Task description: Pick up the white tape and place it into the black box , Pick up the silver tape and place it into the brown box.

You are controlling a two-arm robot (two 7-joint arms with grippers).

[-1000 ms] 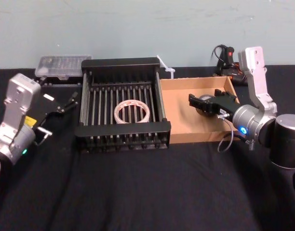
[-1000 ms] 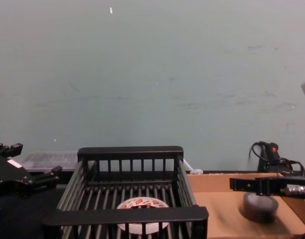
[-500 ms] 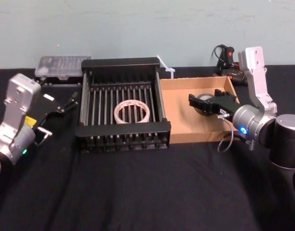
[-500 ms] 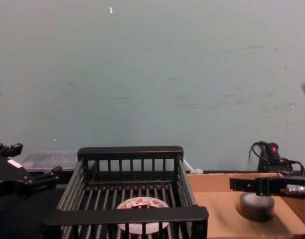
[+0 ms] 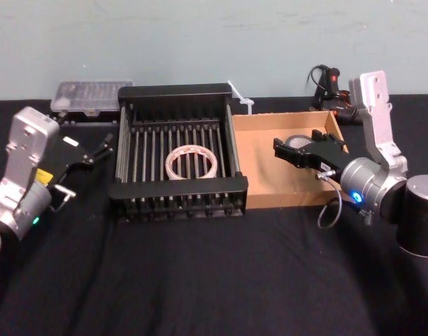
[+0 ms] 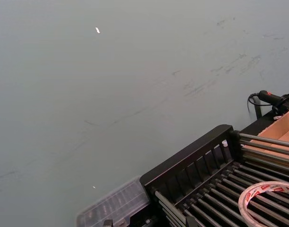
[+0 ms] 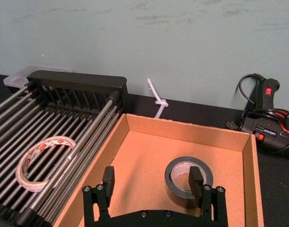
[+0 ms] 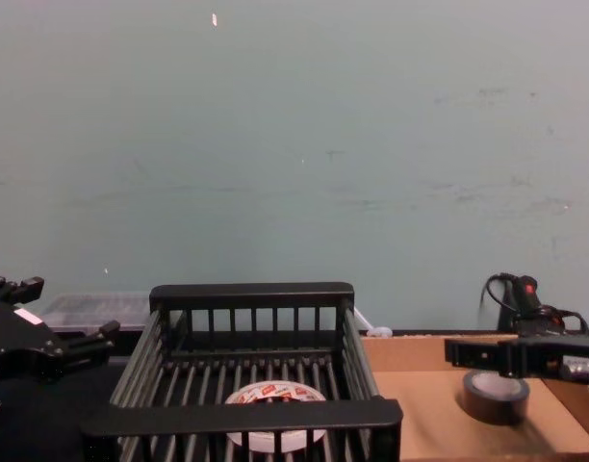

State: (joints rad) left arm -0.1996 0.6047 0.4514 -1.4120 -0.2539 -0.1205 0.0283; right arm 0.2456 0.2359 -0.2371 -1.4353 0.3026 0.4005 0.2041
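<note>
A clear plastic case [image 5: 90, 94] and a black corded tool [image 7: 265, 116] sit by the wall.

Before me a pale grey-green wall [image 8: 294, 144] fills the upper part of my chest view, scuffed with faint dark streaks toward the right and a small white fleck near the top. Below it, the surface [image 5: 200, 280] under a black cloth spreads across the whole lower half of my head view, lit evenly and flatly.
</note>
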